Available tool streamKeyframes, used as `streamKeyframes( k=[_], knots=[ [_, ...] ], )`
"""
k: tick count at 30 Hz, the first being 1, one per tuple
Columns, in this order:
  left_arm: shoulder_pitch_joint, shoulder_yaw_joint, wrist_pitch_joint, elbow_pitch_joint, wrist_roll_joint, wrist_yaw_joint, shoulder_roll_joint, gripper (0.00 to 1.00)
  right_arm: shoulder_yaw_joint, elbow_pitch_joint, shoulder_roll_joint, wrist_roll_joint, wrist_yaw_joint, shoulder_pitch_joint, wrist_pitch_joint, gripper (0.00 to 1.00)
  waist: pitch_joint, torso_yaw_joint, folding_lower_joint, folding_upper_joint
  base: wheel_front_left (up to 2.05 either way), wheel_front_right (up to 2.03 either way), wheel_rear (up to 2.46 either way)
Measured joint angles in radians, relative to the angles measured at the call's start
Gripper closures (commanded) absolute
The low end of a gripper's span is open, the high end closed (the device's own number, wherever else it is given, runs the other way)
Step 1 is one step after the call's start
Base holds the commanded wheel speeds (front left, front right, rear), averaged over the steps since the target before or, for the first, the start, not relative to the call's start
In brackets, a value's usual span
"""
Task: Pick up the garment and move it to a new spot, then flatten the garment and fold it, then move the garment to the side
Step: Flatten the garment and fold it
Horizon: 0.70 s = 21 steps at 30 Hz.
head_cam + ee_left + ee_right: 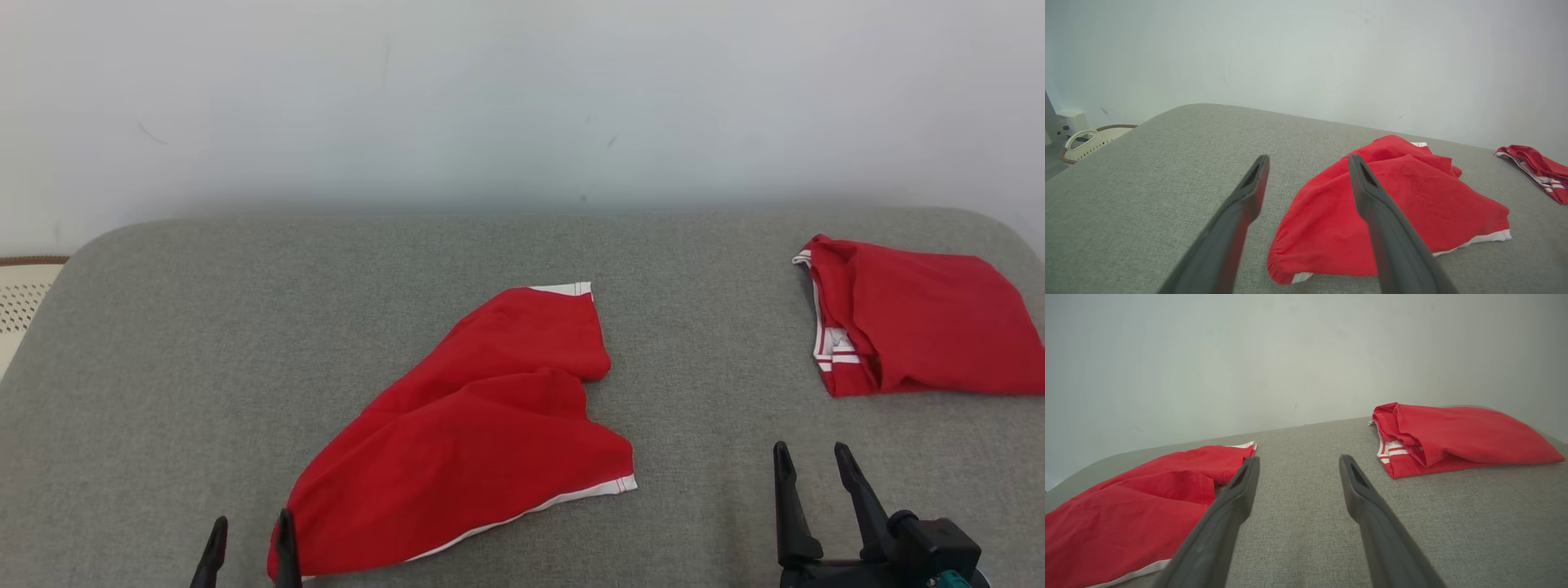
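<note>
A red garment (482, 425) with white trim lies loosely spread and creased on the grey padded surface (204, 343), near its middle front. The left wrist view looks onto that garment (1396, 204) from its near left corner. My left gripper (251, 529) stands open at the lower left, its right finger just beside the garment's near left corner, nothing between the fingers. My right gripper (811, 457) is open at the lower right over bare surface, with the garment (1135, 506) to its left.
A second red garment (914, 327), folded with white stripes showing, lies at the far right edge of the surface. A cream perforated basket (20, 298) sits off the surface's left side. A pale wall rises behind.
</note>
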Motion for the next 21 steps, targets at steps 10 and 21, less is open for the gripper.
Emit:
streamKeyframes(
  k=[10,21],
  knots=[
    [-0.001,0.037,0.0,0.017,0.055,-0.012,-0.028,0.0,-0.017,-0.012,0.0,-0.009,0.0,0.002,-0.001,0.0,-0.012,-0.025,0.0,0.0,0.0,0.0,0.0],
    [-0.001,0.092,0.0,0.017,0.073,-0.03,-0.047,0.0,-0.029,-0.018,0.0,-0.009,0.0,0.017,0.0,0.0,-0.021,-0.035,0.0,0.0001,0.0,0.0,0.0]
  ],
)
